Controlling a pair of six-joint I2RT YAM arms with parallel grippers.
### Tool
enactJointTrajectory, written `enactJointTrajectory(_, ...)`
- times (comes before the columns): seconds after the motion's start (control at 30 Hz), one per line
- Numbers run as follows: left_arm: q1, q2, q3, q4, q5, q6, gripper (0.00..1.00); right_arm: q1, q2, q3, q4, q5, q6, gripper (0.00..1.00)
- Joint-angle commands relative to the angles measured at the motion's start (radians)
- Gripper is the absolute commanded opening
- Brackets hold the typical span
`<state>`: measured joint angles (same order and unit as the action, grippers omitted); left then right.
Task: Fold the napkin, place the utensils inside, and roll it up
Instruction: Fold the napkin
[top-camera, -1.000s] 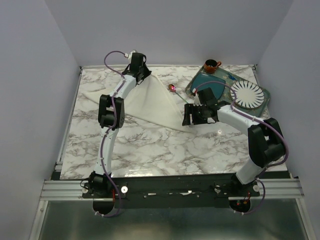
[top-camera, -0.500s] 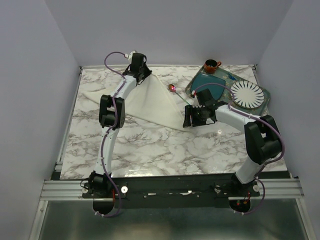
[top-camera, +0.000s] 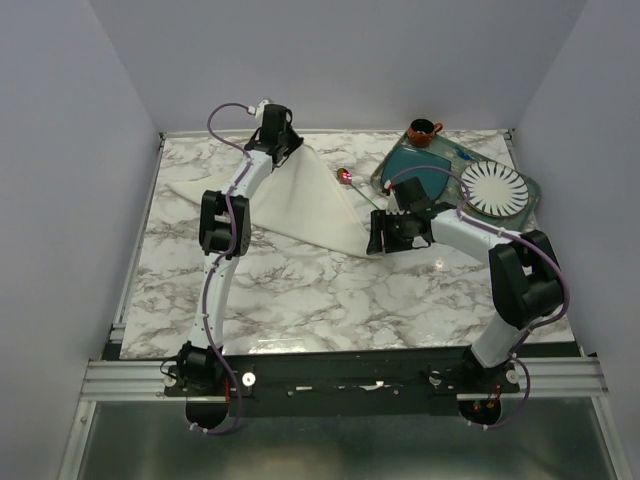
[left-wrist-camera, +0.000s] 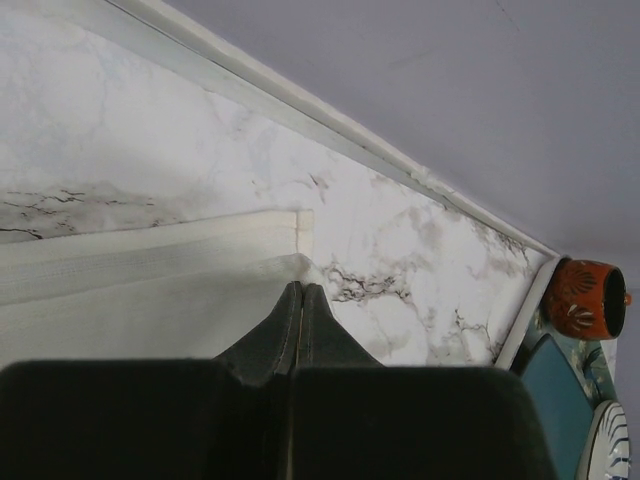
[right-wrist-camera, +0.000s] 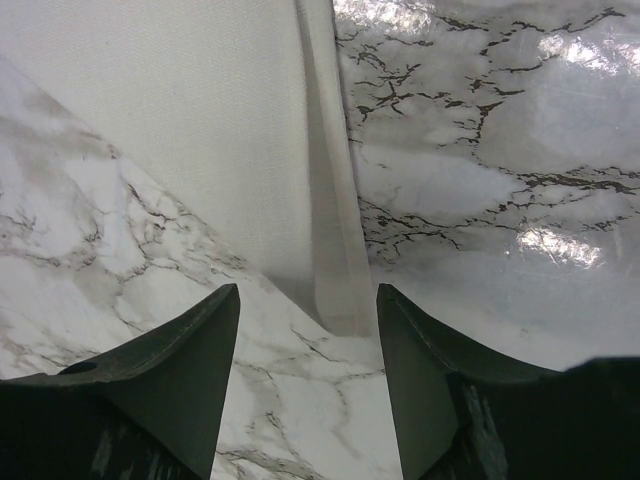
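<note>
The cream napkin (top-camera: 290, 205) lies on the marble as a folded triangle, its apex at the back. My left gripper (top-camera: 283, 140) is at that apex; in the left wrist view it (left-wrist-camera: 301, 288) is shut, with the upper layer's corner of the napkin (left-wrist-camera: 120, 300) at its tips. My right gripper (top-camera: 372, 235) is open, low over the napkin's right corner; that hemmed corner (right-wrist-camera: 335, 290) lies flat between the fingers (right-wrist-camera: 190, 350). The spoon (top-camera: 346, 177), with pink bowl and thin teal handle, lies on the marble just right of the napkin.
A brown cup (top-camera: 423, 131) stands at the back, also in the left wrist view (left-wrist-camera: 590, 297). A teal plate (top-camera: 420, 165) and a white ribbed plate (top-camera: 492, 188) sit on a tray (top-camera: 532, 200) at the back right. Walls close off three sides.
My right gripper has hardly moved, still at the napkin's right corner. The left gripper and the napkin have hardly moved.
</note>
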<state>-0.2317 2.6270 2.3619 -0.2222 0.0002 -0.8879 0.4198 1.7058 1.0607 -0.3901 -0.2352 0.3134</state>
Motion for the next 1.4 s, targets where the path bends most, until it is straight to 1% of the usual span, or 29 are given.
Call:
enactJointTrajectory(0.0, 0.009, 0.016, 0.019, 0.041, 0.0, -0.005, 0.0, -0.007, 0.012, 0.013, 0.023, 0.025, 0.003, 0.65)
enactJointTrajectory(0.03, 0.009, 0.013, 0.01, 0.044, 0.0, -0.003, 0.0, -0.007, 0.018, 0.021, 0.023, 0.025, 0.003, 0.65)
enactJointTrajectory(0.07, 0.011, 0.011, 0.007, 0.044, 0.0, -0.003, 0.0, -0.009, 0.034, 0.027, 0.023, 0.02, 0.0, 0.61)
enactJointTrajectory(0.1, 0.011, 0.008, 0.005, 0.046, 0.0, -0.003, 0.0, -0.009, 0.038, 0.041, 0.023, 0.019, 0.0, 0.61)
enactJointTrajectory(0.37, 0.012, -0.005, -0.03, 0.083, 0.0, -0.005, 0.0, -0.009, 0.06, 0.051, 0.028, 0.017, 0.0, 0.5)
enactJointTrajectory(0.43, 0.012, -0.016, -0.044, 0.103, 0.0, -0.009, 0.0, -0.007, 0.064, 0.053, 0.028, 0.019, 0.0, 0.43)
enactJointTrajectory(0.47, 0.014, -0.016, -0.043, 0.103, 0.0, -0.011, 0.0, -0.009, 0.064, 0.053, 0.027, 0.019, 0.0, 0.37)
enactJointTrajectory(0.57, 0.014, -0.027, -0.061, 0.109, 0.0, -0.008, 0.0, -0.009, 0.066, 0.047, 0.028, 0.014, -0.002, 0.3)
enactJointTrajectory(0.63, 0.015, -0.038, -0.073, 0.118, -0.002, -0.008, 0.0, -0.009, 0.069, 0.045, 0.028, 0.013, 0.0, 0.27)
enactJointTrajectory(0.8, 0.019, -0.032, -0.07, 0.126, -0.002, -0.011, 0.0, -0.009, 0.068, 0.03, 0.027, 0.004, 0.0, 0.03)
enactJointTrajectory(0.83, 0.019, -0.032, -0.07, 0.129, -0.002, -0.011, 0.0, -0.009, 0.064, 0.025, 0.028, 0.005, 0.0, 0.01)
enactJointTrajectory(1.0, 0.019, -0.047, -0.082, 0.142, -0.006, -0.011, 0.0, -0.009, 0.054, 0.007, 0.03, 0.004, -0.004, 0.01)
enactJointTrajectory(1.2, 0.022, -0.094, -0.154, 0.172, -0.025, -0.005, 0.0, -0.009, 0.038, -0.007, 0.03, 0.0, -0.002, 0.01)
enactJointTrajectory(1.37, 0.025, -0.096, -0.148, 0.178, -0.02, -0.014, 0.0, -0.009, 0.029, -0.018, 0.031, 0.011, 0.001, 0.01)
